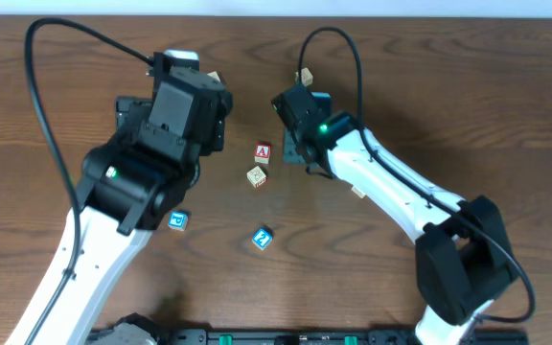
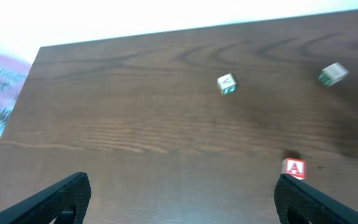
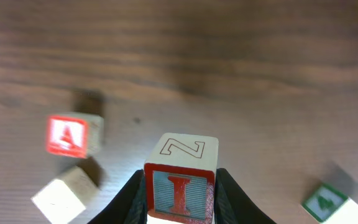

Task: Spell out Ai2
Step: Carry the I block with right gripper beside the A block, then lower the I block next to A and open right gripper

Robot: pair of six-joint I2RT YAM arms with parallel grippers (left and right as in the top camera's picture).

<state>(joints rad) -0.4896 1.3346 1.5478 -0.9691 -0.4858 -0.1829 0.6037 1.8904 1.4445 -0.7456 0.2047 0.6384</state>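
My right gripper (image 3: 180,208) is shut on a wooden block with a red letter I (image 3: 180,190) and holds it above the table; a Z shows on the block's top face. The red A block (image 3: 67,135) lies to its left, with a plain-faced block (image 3: 58,199) in front of it. In the overhead view the A block (image 1: 263,151) is just left of my right gripper (image 1: 293,151), and the blue 2 block (image 1: 263,238) lies nearer the front. My left gripper (image 2: 185,208) is open and empty, with the A block (image 2: 294,168) by its right finger.
Another blue block (image 1: 177,221) lies by the left arm. Two green-edged blocks (image 2: 227,83) (image 2: 332,74) lie near the table's far edge. A green block (image 3: 325,202) lies right of my right gripper. A plain block (image 1: 257,175) sits below the A block.
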